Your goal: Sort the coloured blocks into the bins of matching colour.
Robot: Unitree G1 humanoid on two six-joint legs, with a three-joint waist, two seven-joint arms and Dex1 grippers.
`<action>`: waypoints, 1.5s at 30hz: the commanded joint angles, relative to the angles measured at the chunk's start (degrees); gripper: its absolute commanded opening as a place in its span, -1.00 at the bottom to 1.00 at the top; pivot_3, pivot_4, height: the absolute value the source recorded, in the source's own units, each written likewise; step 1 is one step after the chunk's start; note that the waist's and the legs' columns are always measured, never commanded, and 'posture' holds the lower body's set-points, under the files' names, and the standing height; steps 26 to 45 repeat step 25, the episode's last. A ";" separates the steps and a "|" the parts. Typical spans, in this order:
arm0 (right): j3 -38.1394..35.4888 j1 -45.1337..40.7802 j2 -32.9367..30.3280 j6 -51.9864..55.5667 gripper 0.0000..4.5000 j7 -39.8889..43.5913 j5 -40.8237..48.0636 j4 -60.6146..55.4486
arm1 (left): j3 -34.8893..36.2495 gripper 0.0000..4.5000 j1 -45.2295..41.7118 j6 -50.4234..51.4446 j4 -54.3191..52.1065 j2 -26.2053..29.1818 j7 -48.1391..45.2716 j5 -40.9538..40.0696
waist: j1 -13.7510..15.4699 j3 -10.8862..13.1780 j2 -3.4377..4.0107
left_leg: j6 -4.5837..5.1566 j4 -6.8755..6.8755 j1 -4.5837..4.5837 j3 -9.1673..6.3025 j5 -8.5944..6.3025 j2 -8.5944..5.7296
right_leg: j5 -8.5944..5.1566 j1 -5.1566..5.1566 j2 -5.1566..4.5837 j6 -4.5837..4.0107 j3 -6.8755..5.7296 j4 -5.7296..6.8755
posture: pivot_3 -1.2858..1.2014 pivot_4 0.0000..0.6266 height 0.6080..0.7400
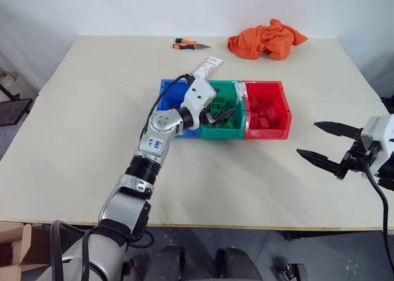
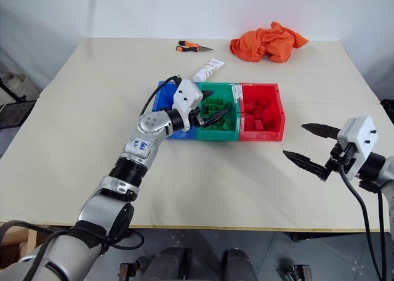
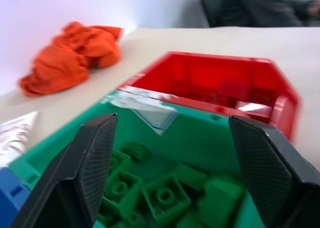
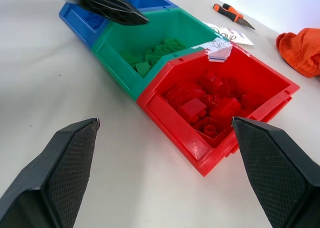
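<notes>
Left tool (image 1: pixel 220 116) spread, empty over green bin (image 1: pixel 229 130) | right tool (image 1: pixel 323 144) spread – green bricks (image 3: pixel 160 198) in bin | we judge them light, stiff – pinch flat sides

A small white sticker (image 1: pixel 157 146) on my left forearm carries dark marks I cannot read.

The left arm covers much of the blue bin (image 1: pixel 172 96), hiding its contents.
</notes>
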 commanded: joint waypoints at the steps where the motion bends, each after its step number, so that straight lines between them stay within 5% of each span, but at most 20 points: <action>1: 0.44 -1.12 -0.43 -1.26 0.98 1.66 0.45 0.23 | 2.72 0.68 6.15 8.30 -15.44 5.28 -11.59 -10.86 | -0.36 -0.01 0.01 | -0.01 -0.01 0.00 0.00 0.00 0.02 | 0.00 -0.02 0.01 0.00 0.02 0.00 | 0.03 -0.52 1.00; 8: 4.94 -2.40 -4.40 -4.57 0.98 10.05 -2.62 5.23 | 7.74 0.68 19.49 22.91 -33.09 23.56 -22.62 -20.35 | -0.44 -0.03 0.05 | -0.03 0.02 0.06 -0.06 0.01 0.03 | 0.00 0.04 -0.01 -0.01 0.08 -0.13 | 0.03 -0.52 1.00; 16: 11.18 -10.36 -7.02 -10.37 0.98 18.27 -6.86 15.42 | 15.11 0.68 28.24 17.93 -24.47 37.87 -30.77 -19.16 | -0.54 -0.02 0.08 | -0.01 -0.02 0.09 -0.12 0.00 0.04 | -0.01 0.10 -0.06 -0.03 0.07 -0.29 | 0.03 -0.52 1.00; 45: 13.50 -15.48 -6.08 -12.94 0.98 20.01 -8.76 21.44 | 19.72 0.68 31.46 12.64 -19.76 40.51 -32.01 -19.57 | -0.71 -0.01 0.10 | 0.02 -0.10 0.05 -0.15 -0.02 0.03 | -0.01 0.02 -0.10 -0.03 0.04 -0.29 | 0.03 -0.52 1.00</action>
